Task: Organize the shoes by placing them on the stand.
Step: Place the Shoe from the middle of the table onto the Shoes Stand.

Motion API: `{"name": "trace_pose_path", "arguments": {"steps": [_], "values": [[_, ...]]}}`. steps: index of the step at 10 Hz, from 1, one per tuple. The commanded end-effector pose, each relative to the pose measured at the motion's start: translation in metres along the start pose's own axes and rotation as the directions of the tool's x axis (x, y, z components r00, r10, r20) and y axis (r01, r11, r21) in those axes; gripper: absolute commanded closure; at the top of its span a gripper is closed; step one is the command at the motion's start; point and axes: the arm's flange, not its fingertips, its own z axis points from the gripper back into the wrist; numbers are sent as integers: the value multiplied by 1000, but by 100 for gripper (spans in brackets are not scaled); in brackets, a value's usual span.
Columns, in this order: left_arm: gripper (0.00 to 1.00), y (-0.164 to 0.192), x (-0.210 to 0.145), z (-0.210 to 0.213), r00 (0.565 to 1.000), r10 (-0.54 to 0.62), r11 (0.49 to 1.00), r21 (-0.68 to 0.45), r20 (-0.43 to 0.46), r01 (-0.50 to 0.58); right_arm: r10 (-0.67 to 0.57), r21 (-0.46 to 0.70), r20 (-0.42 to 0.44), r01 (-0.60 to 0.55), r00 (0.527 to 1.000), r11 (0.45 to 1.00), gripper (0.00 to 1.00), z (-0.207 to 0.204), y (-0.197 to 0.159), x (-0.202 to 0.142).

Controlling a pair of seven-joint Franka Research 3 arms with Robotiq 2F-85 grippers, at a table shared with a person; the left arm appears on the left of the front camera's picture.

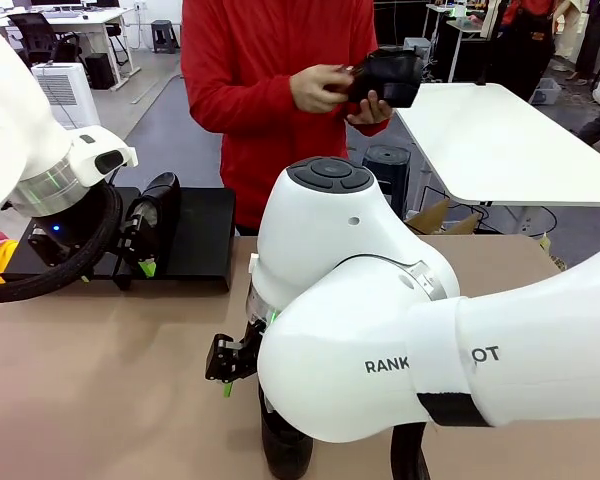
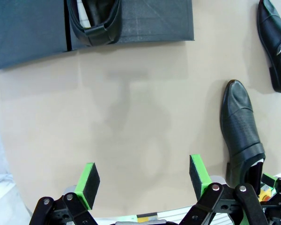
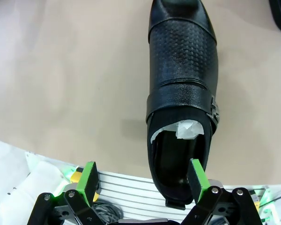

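I see a shiny black shoe point(image 3: 182, 70) with a bumpy top, pointy toe and crumpled white paper point(image 3: 185, 129) inside. My right pincer point(image 3: 143, 180) and left pincer point(image 2: 143, 179) stand open.

- The glossy black pointed leather shoe point(image 3: 182, 70) is showing dotted embossing.
- The low rectangular stand point(image 2: 150, 18) is looking matte black.
- The counter point(image 2: 131, 117) is looking tan.

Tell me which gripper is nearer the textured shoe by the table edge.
Right. The right gripper hangs at the heel of the shoe; the left gripper sits farther off, over bare table.
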Motion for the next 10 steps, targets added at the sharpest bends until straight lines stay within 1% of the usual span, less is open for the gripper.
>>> {"name": "trace_pose_path", "arguments": {"steps": [1,2,3,4,5,6,7,8,9,10], "values": [[1,2,1,1,1000,-9,1000,5,0,9,0,0,0,0,1000,1000,0,0,0,0],[1,0,0,0,1000,0,1000,0,0,0,61,7,5,-61,998,998,0,20,2,-12],[1,-8,-6,-1,1000,12,1000,2,0,-12,74,-14,44,-74,996,997,0,45,-5,-20],[1,-15,-15,0,998,57,998,-18,-5,-57,82,-54,81,-78,993,996,0,70,-16,-26],[1,-24,-26,3,990,140,989,-36,-12,-141,55,-98,112,-44,992,994,0,92,-37,-25],[1,-33,-40,7,979,202,979,-30,-13,-203,21,-105,114,-9,993,994,0,107,-59,-23],[1,-39,-50,11,973,214,974,-60,-89,-220,-6,-122,130,22,991,992,0,116,-77,-19],[1,-42,-56,18,966,241,968,-49,-97,-246,-101,-162,142,124,985,979,0,122,-95,-12],[1,-29,-48,27,940,341,940,-38,27,-340,10,-104,118,2,993,995,0,113,-51,-24],[1,-42,-46,10,977,200,978,-34,-78,-204,10,-104,118,2,993,995,0,113,-51,-24]]}}
